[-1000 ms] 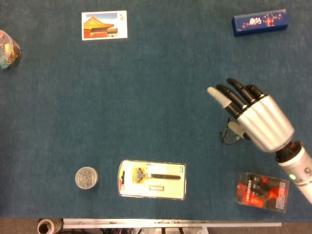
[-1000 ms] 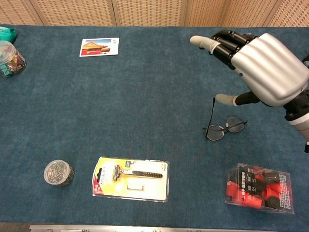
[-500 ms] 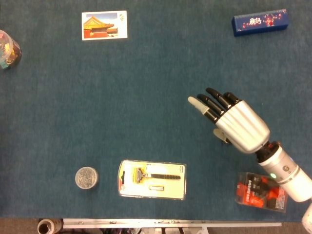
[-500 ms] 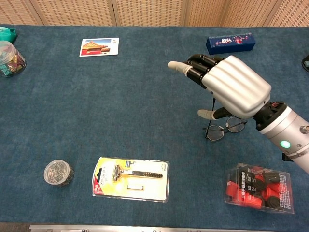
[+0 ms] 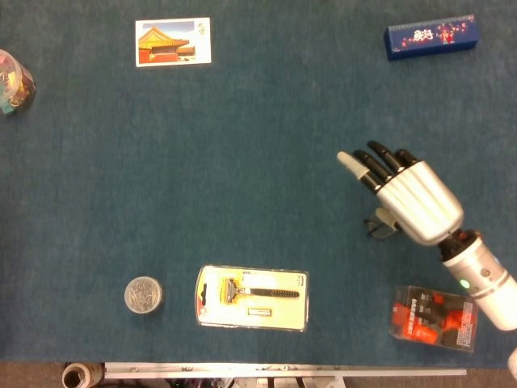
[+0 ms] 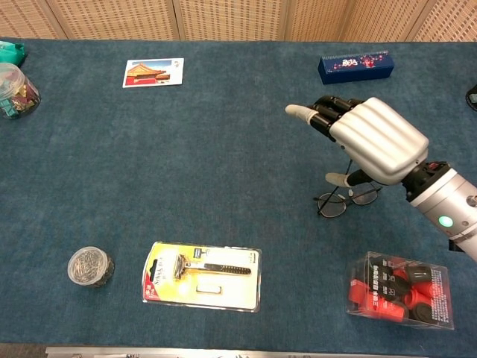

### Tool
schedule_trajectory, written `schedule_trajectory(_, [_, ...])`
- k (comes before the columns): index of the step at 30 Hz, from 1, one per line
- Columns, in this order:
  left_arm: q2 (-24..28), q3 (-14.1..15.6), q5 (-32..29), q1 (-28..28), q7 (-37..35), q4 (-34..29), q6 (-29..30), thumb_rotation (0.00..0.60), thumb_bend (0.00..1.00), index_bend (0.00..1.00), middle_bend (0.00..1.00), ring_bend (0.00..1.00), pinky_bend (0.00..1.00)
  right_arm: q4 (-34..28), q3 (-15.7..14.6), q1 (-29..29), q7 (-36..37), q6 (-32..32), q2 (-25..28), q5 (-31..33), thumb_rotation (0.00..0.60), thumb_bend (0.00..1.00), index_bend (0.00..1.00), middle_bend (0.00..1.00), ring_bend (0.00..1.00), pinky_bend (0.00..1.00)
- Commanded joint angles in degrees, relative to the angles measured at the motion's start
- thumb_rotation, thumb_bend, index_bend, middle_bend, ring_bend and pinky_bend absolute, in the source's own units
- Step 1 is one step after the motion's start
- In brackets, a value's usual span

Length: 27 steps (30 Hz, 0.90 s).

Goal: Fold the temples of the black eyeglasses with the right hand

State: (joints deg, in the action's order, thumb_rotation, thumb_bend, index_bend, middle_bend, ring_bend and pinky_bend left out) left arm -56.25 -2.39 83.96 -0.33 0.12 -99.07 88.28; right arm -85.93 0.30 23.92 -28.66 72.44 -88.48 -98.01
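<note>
The black eyeglasses [image 6: 347,199] lie on the blue table cloth at the right, lenses toward the front edge. In the head view only a bit of their frame [image 5: 376,228] shows beside the hand. My right hand [image 6: 370,139] hovers just over them, palm down, fingers stretched out to the left and apart. Its thumb [image 6: 339,179] hangs low, right by the glasses' far side; I cannot tell whether it touches them. One temple stands up beside the thumb. From above, the right hand [image 5: 409,195] covers most of the glasses. My left hand is in neither view.
A red plastic box [image 6: 399,290] sits close in front of the glasses. A packaged razor [image 6: 203,275] and a small round tin [image 6: 89,266] lie near the front edge. A blue box [image 6: 355,66], a postcard [image 6: 153,72] and a jar [image 6: 15,91] stand along the far side.
The right hand swung left over the glasses, then came back right and lower. The temple that stood upright a second ago still shows.
</note>
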Motion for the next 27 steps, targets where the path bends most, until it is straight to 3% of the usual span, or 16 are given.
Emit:
schedule_trajectory(1, [-0.02, 0.01, -0.08, -0.03, 0.19, -0.01, -0.09, 0.6, 0.03, 0.43, 0.46, 0.38, 0.5, 0.58, -0.38, -0.64, 0.38, 0.39, 0.5, 0.57, 0.6, 0.06, 0.13, 0.26, 0.18, 0.42])
schedule_trajectory(10, [-0.14, 0.11, -0.21, -0.14, 0.93, -0.24, -0.45, 0.6, 0.03, 0.43, 0.46, 0.38, 0.5, 4.77, -1.16, -1.94, 2.47, -0.04, 0.2, 2.72, 0.6, 0.06, 0.13, 0.26, 0.18, 0.42])
schedule_trajectory(27, [0.15, 0.53, 0.47, 0.06, 0.74, -0.64, -0.32, 0.6, 0.03, 0.43, 0.46, 0.38, 0.5, 15.8, -1.24, -1.4, 5.73, -4.62, -5.3, 6.5, 0.6, 0.06, 0.13, 0.26, 0.18, 0.42])
